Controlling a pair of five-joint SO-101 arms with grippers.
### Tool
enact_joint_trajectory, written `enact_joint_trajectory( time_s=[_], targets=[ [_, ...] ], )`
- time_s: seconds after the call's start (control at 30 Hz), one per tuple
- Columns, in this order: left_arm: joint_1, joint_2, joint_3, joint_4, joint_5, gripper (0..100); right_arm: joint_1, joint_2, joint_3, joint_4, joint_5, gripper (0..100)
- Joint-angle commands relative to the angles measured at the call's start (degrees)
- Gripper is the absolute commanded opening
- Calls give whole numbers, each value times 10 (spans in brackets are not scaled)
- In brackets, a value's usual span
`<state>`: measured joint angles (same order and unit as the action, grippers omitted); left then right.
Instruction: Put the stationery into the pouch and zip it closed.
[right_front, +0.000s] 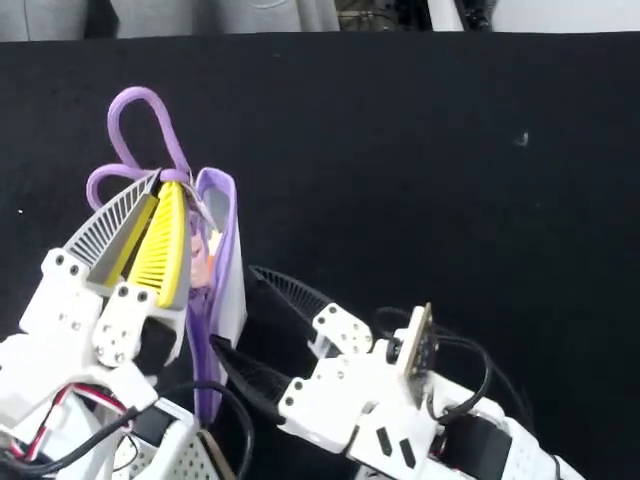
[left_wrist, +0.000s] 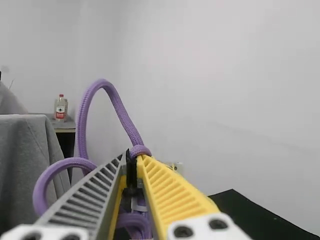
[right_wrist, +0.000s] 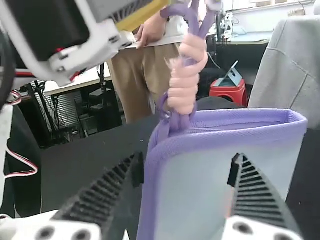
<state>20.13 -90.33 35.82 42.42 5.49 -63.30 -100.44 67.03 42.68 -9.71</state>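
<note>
We see left tool (right_front: 166, 182) clamped on the cord (right_front: 140, 105) | right tool (right_wrist: 187, 167) wide open beside the pouch (right_front: 228, 262) | we judge pouch soft, light: hold its seamed edge.

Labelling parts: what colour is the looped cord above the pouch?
Purple; the cord shows best in the left wrist view.

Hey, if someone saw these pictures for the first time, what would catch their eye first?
The purple pouch is held up on edge over the black table by a looped purple cord, which the yellow and grey left gripper pinches above it. The black right gripper sits open at one side of the pouch, just below a pink knot on the cord.
</note>
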Motion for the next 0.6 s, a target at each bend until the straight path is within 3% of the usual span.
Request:
enact_joint_trajectory(
  time_s=[0.0, 0.17, 0.27, 0.57],
  targets=[
    [-2, 4, 0, -23, 7, 28, -8, 1, -5, -12, -7, 284],
    [-2, 4, 1, -22, 7, 28, -66, 7, -15, -3, -21, 284],
    [-2, -1, 0, -20, 7, 28, -65, 7, -7, -4, -21, 284],
    [-2, -1, -5, -19, 7, 28, 59, 7, 30, 1, -21, 284]
  ],
)
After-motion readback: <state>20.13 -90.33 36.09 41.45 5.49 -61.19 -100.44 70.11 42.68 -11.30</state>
